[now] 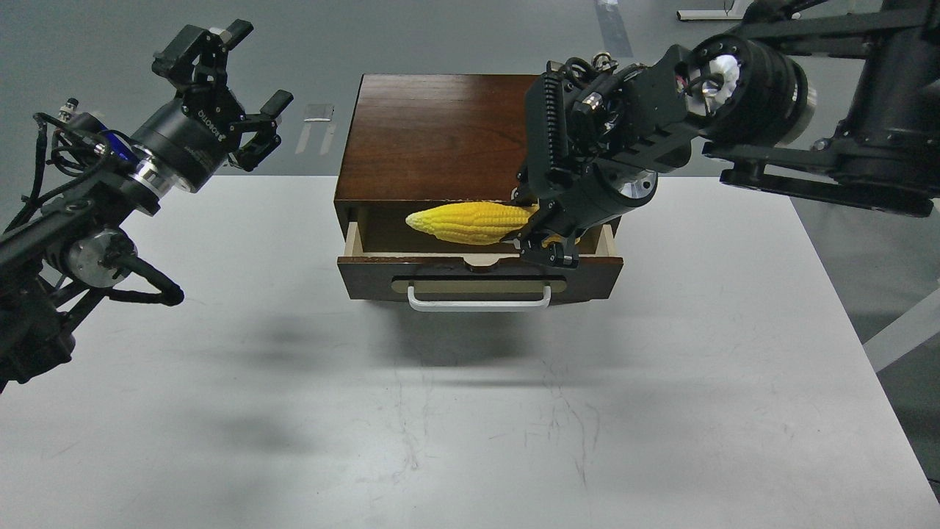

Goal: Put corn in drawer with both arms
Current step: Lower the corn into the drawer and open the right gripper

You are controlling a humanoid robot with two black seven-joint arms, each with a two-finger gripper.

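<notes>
The yellow corn (470, 222) lies nearly level over the open drawer (481, 275), its tip pointing left. My right gripper (542, 239) is shut on the corn's thick right end and holds it just above the drawer's pale inside. The drawer is pulled out of the reddish-topped wooden box (440, 132), with its white bar handle (479, 301) facing me. My left gripper (220, 81) is open and empty, raised at the far left, well apart from the box.
The box stands at the back middle of a white table (470, 411). The right arm's thick links (771, 103) reach across the box's right side. A white table edge (903, 330) and grey floor lie to the right.
</notes>
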